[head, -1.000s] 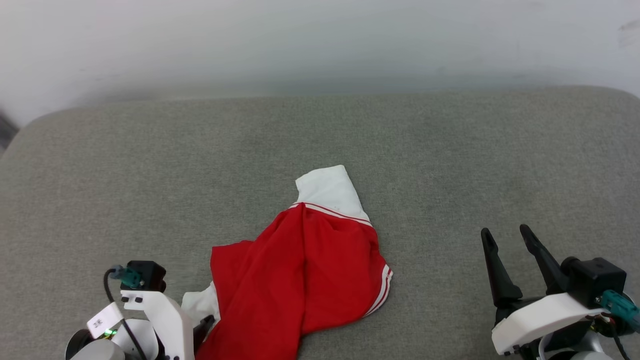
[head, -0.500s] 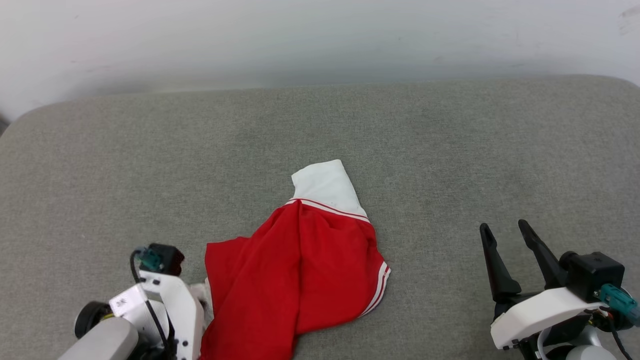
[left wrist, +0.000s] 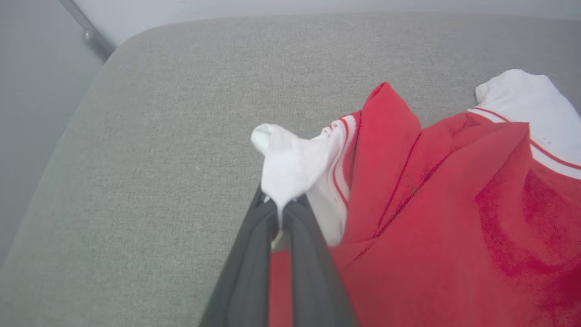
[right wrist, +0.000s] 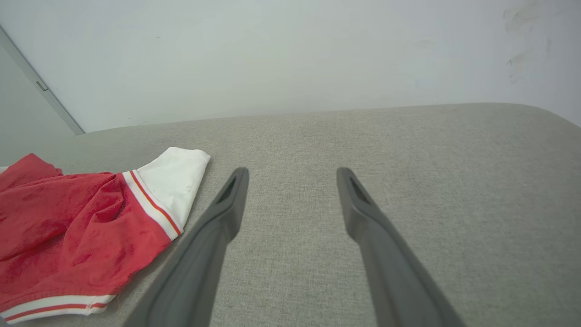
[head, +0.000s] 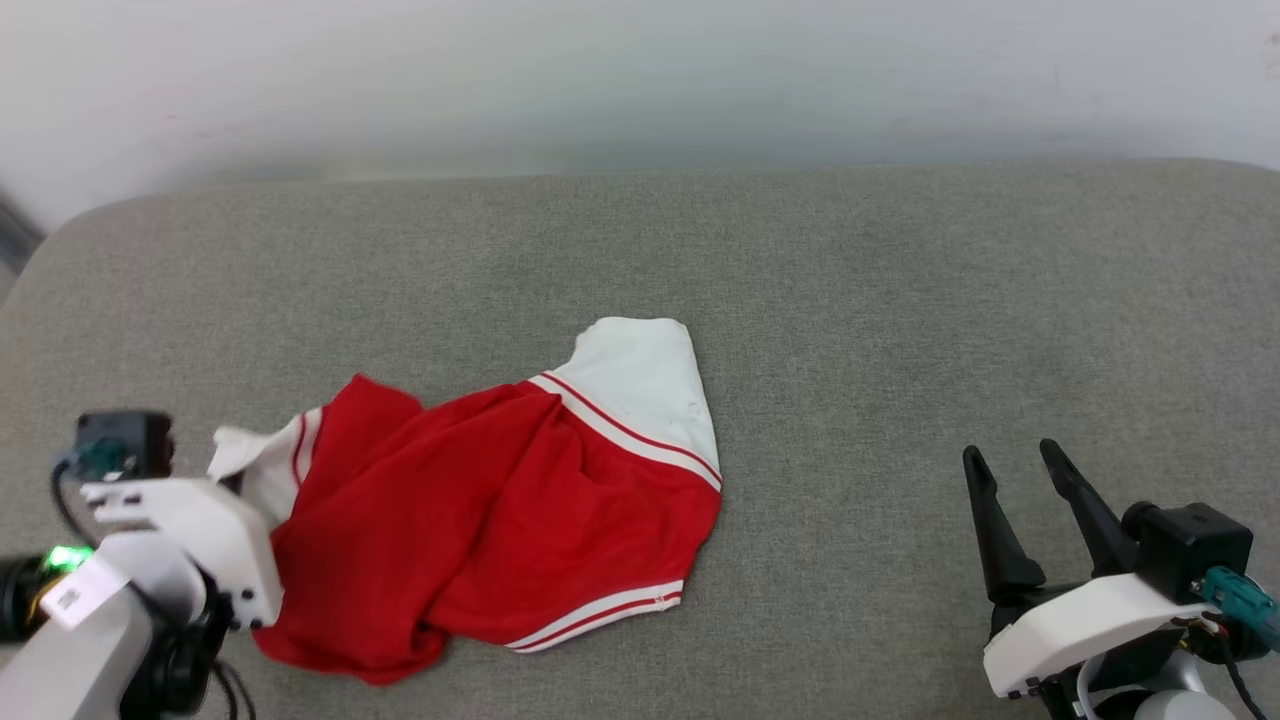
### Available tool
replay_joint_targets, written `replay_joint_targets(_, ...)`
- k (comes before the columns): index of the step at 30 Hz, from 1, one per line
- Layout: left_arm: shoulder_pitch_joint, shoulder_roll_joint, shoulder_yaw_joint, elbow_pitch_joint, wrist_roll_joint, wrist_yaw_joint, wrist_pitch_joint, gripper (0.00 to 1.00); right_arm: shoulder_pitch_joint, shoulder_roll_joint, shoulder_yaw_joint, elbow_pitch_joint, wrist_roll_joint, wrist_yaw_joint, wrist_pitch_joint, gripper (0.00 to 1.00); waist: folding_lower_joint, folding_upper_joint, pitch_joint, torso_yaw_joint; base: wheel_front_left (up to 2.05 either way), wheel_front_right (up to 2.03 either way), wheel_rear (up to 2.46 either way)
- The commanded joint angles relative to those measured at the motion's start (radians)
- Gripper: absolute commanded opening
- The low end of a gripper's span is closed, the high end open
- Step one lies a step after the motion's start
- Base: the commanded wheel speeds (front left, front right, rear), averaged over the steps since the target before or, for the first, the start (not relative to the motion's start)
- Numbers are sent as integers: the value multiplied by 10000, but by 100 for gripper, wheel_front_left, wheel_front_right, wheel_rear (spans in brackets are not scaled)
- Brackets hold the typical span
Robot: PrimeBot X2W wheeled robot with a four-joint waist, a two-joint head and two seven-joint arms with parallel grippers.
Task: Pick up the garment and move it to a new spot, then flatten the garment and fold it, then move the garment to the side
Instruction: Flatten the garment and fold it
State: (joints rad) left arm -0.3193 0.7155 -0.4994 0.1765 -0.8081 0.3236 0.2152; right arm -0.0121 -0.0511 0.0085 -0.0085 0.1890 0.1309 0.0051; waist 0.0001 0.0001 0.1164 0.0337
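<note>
Shirt [head: 480, 510] lies crumpled on the grey cushion [head: 900, 300], left of middle, toward the robot's side. Left gripper [left wrist: 281, 211] is clamped on a bunched white sleeve [left wrist: 290, 168] — a corner hold, likely so the cloth trails and opens when carried. Right gripper [head: 1010, 452] has its fingers spread and empty, well apart from the shirt — probably kept free for a second corner. No chest lettering shows. The left arm's small tag [head: 65, 598] is too small to read.
</note>
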Motion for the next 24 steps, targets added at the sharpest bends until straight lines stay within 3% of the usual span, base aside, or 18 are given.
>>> replay_joint_targets(1,473,18,210,55,-254,192,-99,0,-89,8,11,-54,-22,-3,5,100,-1,-1,31,-12,0,0,0)
replay_joint_targets(4,1310,-110,691,294,-959,444,-193,0,-115,7,20,-27,16,-3,3,100,-1,-1,76,-48,0,0,0)
replay_joint_targets(10,2409,-568,960,954,-1800,125,-484,0,-96,7,-51,31,10,-3,17,100,-1,-1,68,-23,0,0,0)
replay_joint_targets(11,2439,-659,941,1010,-1791,69,-590,33,-86,7,-79,33,-15,-3,31,100,-1,-1,38,8,0,0,0)
replay_joint_targets(12,2423,-747,915,1052,-1742,18,-736,46,-83,7,-96,25,-46,-3,30,100,-1,-1,2,39,0,0,0)
replay_joint_targets(13,2350,-813,908,1063,-1639,-26,-961,100,-84,7,-98,11,-60,-3,30,100,-1,-1,-45,66,0,0,0)
replay_joint_targets(24,1757,-1262,660,183,126,113,-3960,100,195,7,-119,0,-115,-3,199,100,-1,-1,-750,188,0,0,0)
